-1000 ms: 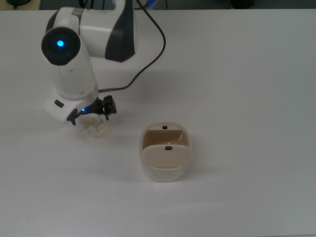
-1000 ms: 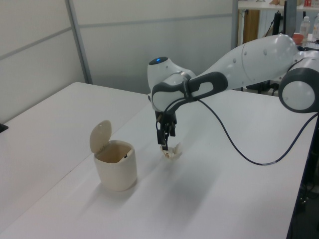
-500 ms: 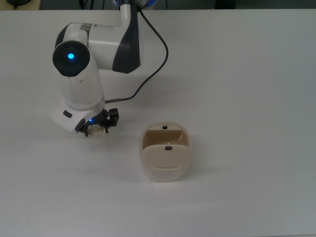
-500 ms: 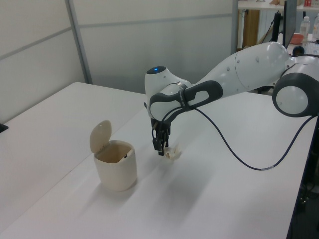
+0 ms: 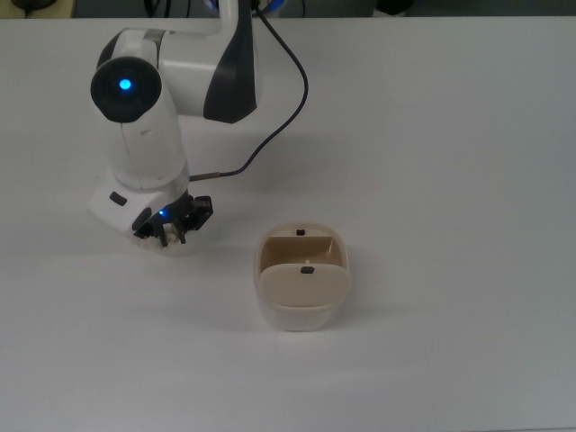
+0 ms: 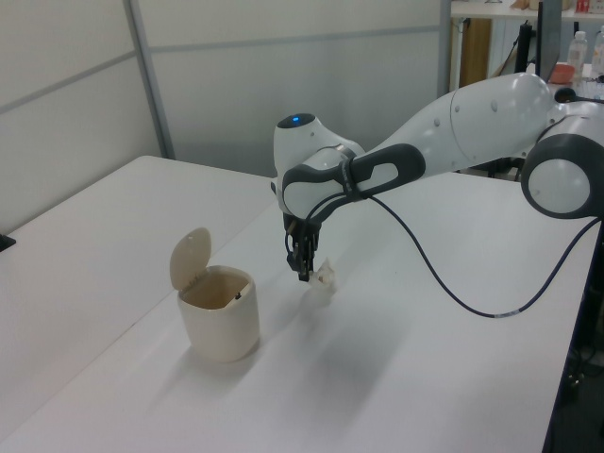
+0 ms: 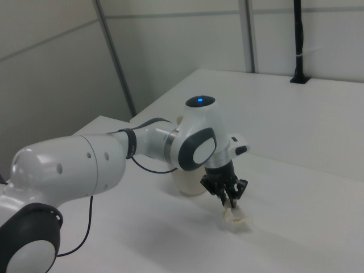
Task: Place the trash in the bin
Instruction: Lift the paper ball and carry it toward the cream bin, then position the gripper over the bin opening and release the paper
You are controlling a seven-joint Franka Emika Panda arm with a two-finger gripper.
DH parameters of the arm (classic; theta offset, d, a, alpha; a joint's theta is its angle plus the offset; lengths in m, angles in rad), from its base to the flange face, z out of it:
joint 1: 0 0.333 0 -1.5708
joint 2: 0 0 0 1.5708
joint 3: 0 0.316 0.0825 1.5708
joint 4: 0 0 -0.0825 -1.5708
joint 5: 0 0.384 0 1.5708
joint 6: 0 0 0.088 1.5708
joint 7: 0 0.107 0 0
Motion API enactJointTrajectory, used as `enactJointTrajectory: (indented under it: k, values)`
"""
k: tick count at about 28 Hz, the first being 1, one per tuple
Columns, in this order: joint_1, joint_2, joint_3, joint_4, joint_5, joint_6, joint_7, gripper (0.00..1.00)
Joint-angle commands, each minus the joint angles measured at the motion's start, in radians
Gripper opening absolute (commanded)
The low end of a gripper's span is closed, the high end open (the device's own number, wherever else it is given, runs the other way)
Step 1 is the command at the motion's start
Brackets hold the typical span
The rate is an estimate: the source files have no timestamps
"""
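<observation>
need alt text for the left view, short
A white robot arm reaches across a white table, its claw pointing down at a small crumpled wad of off-white paper. To the left view's left of the wad stands a small beige bin with its swing lid tipped up, open and apart from the wad.

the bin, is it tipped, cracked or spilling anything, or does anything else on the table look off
Nothing stands out. The bin stands upright on the table with its lid swung open, and nothing is spilled around it. The only loose item is the trash, a crumpled wad right under the gripper, apart from the bin.
</observation>
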Motion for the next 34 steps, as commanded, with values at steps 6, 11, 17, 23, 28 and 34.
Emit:
enactJointTrajectory:
  k: [6, 11, 17, 23, 28, 34]
  values:
    - [0.008, -0.129, 0.047, -0.015, 0.03, -0.052, 0.047, 0.27]
    - [0.008, -0.166, 0.105, -0.006, 0.041, -0.049, 0.073, 0.27]
    - [0.008, -0.17, 0.175, 0.023, 0.035, -0.03, 0.132, 0.27]
    - [0.01, -0.17, 0.235, 0.04, 0.034, 0.049, 0.161, 0.27]
    - [0.044, -0.166, 0.241, 0.037, 0.037, 0.129, 0.17, 0.3]
    - [0.067, -0.161, 0.24, 0.034, 0.023, 0.172, 0.169, 0.43]
